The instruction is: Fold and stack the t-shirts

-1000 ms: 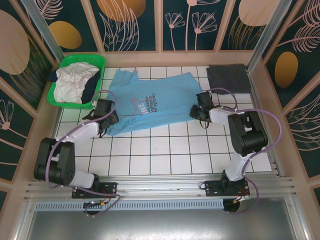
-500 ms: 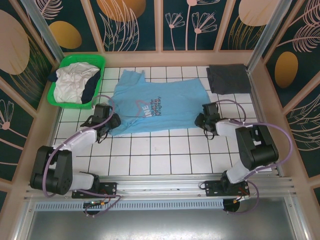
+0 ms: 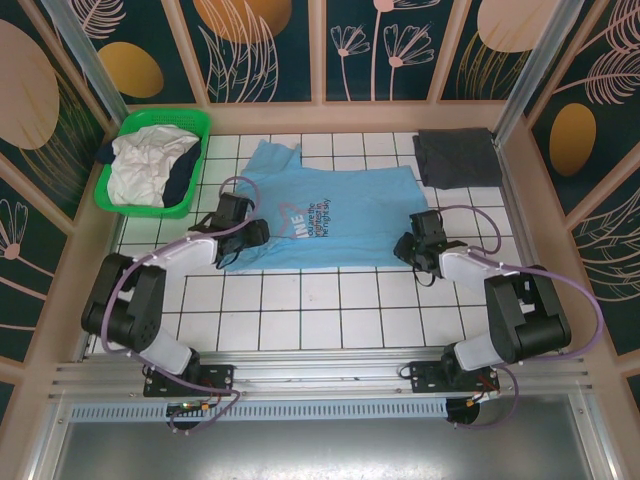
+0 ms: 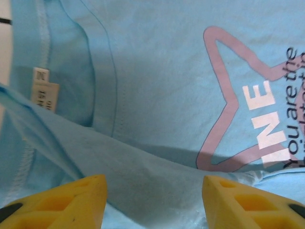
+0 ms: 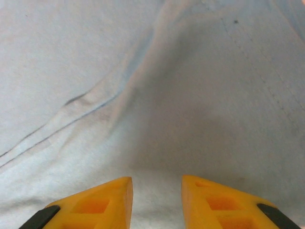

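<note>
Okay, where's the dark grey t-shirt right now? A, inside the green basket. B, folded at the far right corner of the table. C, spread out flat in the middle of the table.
B: the dark grey t-shirt lies folded at the far right corner of the table, well away from the green basket at the far left.

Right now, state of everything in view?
Light blue cotton t-shirt: partly folded, print up, rumpled at the left end effector.
Dark grey cloth t-shirt: folded.
Green plastic basket: holds crumpled white and navy t-shirts.
Left end effector: open over cloth.
Right end effector: on cloth, grip unclear.
</note>
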Tool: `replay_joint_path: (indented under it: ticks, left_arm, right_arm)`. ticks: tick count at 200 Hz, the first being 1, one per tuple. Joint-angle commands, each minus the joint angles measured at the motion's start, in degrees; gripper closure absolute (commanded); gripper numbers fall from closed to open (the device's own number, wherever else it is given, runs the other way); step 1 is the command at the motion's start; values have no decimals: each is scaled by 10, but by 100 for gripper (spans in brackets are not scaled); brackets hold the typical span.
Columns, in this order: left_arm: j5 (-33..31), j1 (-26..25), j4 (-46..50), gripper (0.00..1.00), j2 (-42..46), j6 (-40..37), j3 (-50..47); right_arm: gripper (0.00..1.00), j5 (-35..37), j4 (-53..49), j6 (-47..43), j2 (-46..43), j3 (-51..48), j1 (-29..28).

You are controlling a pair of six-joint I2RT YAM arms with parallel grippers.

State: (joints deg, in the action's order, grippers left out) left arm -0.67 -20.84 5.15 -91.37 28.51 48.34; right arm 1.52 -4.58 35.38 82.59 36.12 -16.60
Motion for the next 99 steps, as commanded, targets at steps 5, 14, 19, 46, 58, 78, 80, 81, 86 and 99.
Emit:
replay_joint_path:
  ticks: [5, 14, 19, 46, 58, 78, 80, 81, 86, 99]
  left_arm:
    - [7, -25, 31, 47, -33, -14, 24]
    - [11, -31, 26, 48, -38, -12, 22]
    - [12, -33, 25, 48, -41, -11, 24]
    - [8, -39, 31, 62, -50, -5, 37]
    - [7, -40, 35, 74, -50, -4, 46]
    - [3, -42, 44, 90, -51, -4, 63]
    - [3, -43, 45, 91, -51, -4, 65]
    - [3, -43, 46, 92, -51, -4, 65]
    - [2, -42, 49, 95, -52, -5, 69]
    - [1, -43, 54, 100, -53, -6, 70]
  right_arm:
    - [67, 28, -14, -22, 13, 13, 2]
    - [67, 34, -16, -26, 15, 12, 5]
    - [67, 35, -16, -27, 15, 11, 7]
    - [67, 21, 0, -30, 10, -2, 18]
    - [67, 18, 5, -33, 11, -3, 21]
    - [67, 14, 10, -38, 14, -4, 23]
    - [67, 13, 10, -38, 14, -5, 24]
    - [67, 12, 11, -39, 14, -5, 24]
    - [67, 11, 14, -40, 14, -6, 25]
    - [67, 7, 18, -42, 15, -7, 28]
